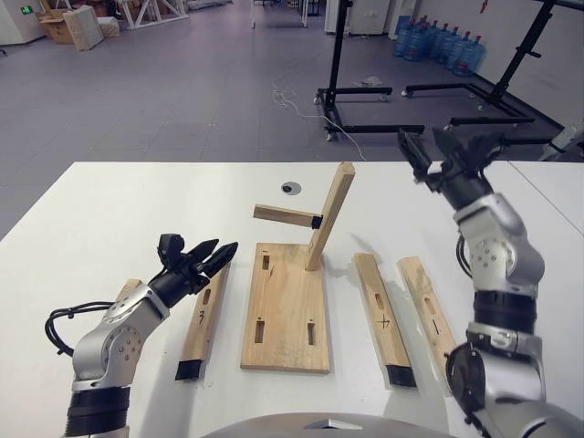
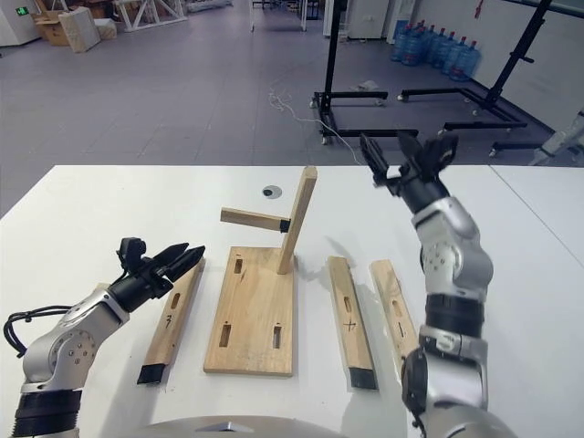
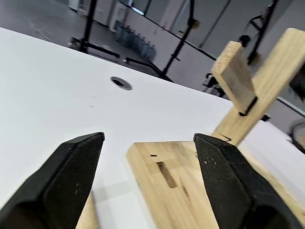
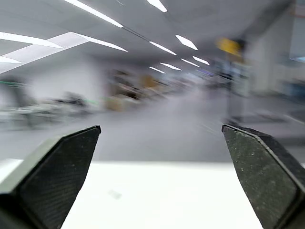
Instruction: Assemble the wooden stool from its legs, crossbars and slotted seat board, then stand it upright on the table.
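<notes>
I'm hovering my left gripper [image 1: 223,250], spread, over the loose leg [image 1: 204,318] beside the seat board [image 1: 285,310] lying on the worktop [image 1: 109,210], right gripper [image 1: 443,149] spread and raised far back, and I'm fearing a nudge to the board could topple the leaning leg [image 1: 331,212] slotted into it.

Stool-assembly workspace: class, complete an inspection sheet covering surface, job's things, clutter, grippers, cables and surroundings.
Surface: white table with a round grommet hole.
Job's things: seat board lies flat; one leg stands tilted in its far right slot, a crossbar jutting from it leftward; a loose leg lies left of the board, two more legs right of it.
Clutter: nothing seen.
Grippers: left gripper open, low near the loose leg's far end; right gripper open, raised by the table's far right edge.
Cables: black cable beside the left arm; white cable on the floor.
Surroundings: black frames, water bottles, cardboard boxes.
</notes>
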Available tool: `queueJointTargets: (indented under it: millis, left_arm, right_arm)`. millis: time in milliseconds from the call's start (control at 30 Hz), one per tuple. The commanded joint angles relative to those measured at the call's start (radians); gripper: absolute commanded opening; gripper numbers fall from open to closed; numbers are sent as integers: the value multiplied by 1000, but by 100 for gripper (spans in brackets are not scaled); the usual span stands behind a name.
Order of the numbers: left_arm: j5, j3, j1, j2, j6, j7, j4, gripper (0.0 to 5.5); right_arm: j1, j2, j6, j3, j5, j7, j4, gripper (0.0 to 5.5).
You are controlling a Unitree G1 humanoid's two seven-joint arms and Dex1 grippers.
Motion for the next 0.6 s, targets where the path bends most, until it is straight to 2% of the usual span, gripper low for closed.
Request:
queueJointTargets:
  millis: [33, 167, 300, 433, 600]
  left_arm:
    - [85, 43, 92, -20, -26, 160, -172, 343]
    - [153, 63, 169, -86, -68, 299, -280, 343]
    - [201, 17, 235, -136, -92, 353, -323, 343]
    - [209, -2, 265, -155, -83, 374, -368, 343]
    - [234, -18, 270, -139, -62, 385, -383, 343]
  right_arm:
    - [243, 24, 192, 82, -146, -164, -253, 470]
    - [480, -25, 418, 58, -94, -111, -563, 470]
    - [585, -78, 606, 7, -16, -35, -686, 470]
    - [672, -107, 775, -26, 39, 12, -712, 470]
    - [692, -119, 943, -11, 43, 11, -659, 470]
